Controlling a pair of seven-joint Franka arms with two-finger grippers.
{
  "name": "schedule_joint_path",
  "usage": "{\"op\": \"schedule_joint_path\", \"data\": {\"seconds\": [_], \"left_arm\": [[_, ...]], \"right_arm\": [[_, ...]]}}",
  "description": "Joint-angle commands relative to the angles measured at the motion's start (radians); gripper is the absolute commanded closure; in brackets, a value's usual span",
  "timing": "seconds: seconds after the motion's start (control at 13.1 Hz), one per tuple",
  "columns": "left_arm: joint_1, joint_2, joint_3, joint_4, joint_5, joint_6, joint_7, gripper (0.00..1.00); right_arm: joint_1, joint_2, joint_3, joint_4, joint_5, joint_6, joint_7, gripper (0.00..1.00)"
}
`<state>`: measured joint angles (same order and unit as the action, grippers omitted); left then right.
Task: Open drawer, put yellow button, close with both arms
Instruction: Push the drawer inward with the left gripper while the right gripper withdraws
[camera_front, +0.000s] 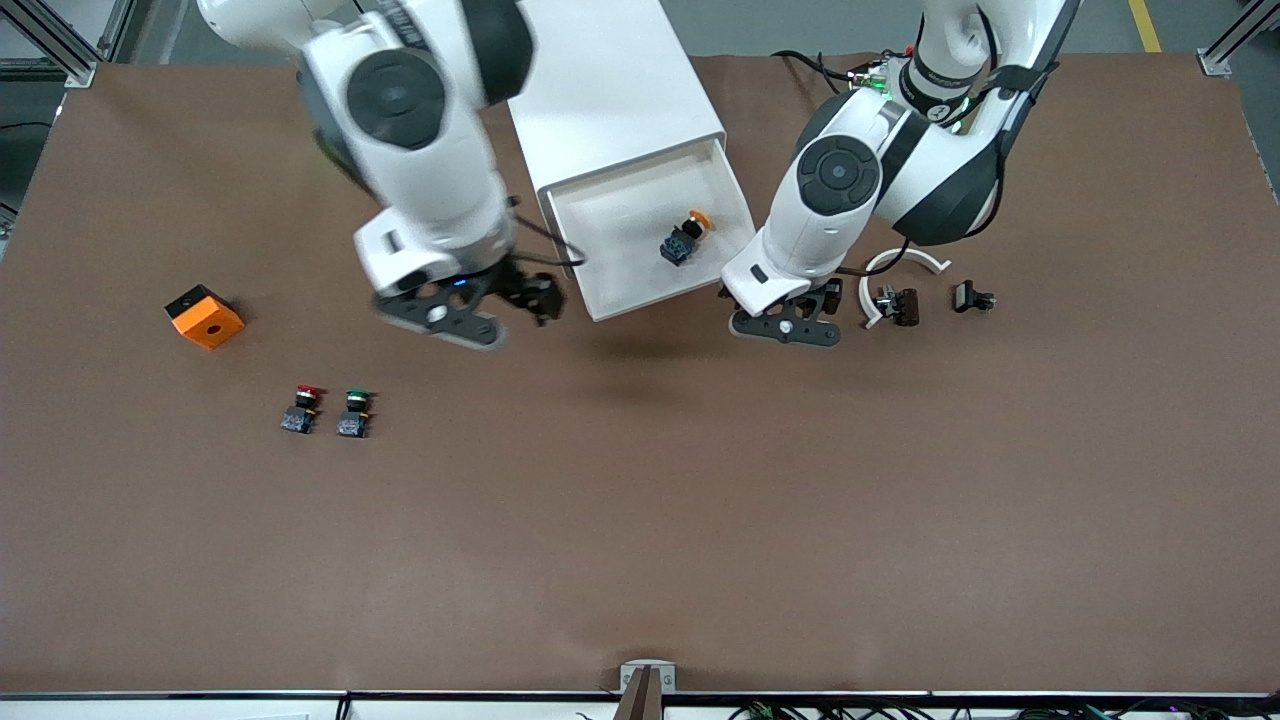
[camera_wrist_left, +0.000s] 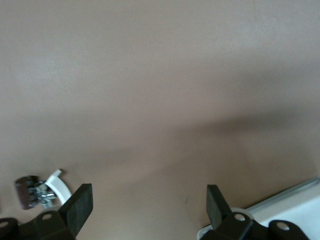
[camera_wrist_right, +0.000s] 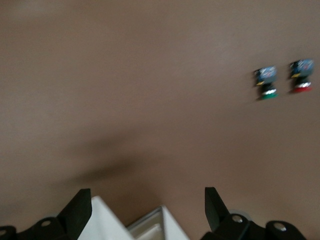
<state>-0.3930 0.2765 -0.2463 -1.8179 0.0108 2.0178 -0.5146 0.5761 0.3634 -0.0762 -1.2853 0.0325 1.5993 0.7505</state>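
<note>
The white cabinet has its top drawer pulled open. The yellow button lies inside it, tipped on its side. My right gripper is open and empty, over the table by the drawer's front corner toward the right arm's end. That corner shows between its fingers in the right wrist view, where the gripper is wide open. My left gripper is open and empty by the drawer's other front corner; its own view shows it over bare table.
A red-capped button and a green-capped one lie nearer the front camera, also in the right wrist view. An orange box sits toward the right arm's end. A white curved part, a brown piece and a black piece lie beside the left gripper.
</note>
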Motion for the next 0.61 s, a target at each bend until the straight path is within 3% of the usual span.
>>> {"op": "schedule_joint_path", "data": {"seconds": [0.0,0.31,0.54], "left_arm": [[-0.024,0.035,-0.005,-0.004,0.012,0.045,-0.132,0.0],[-0.069,0.041,-0.019,-0.008,0.002,0.038,-0.231,0.0],[-0.07,0.044,-0.079,-0.038,0.002,0.038,-0.294,0.0]], "right_arm": [[-0.135,-0.029,0.018,-0.006,0.017,-0.074,-0.22,0.0],[-0.303,-0.063,0.016,-0.008,0.015,-0.149,-0.459,0.0],[-0.401,-0.08,0.013,-0.008,0.0,-0.196,-0.624,0.0]]}}
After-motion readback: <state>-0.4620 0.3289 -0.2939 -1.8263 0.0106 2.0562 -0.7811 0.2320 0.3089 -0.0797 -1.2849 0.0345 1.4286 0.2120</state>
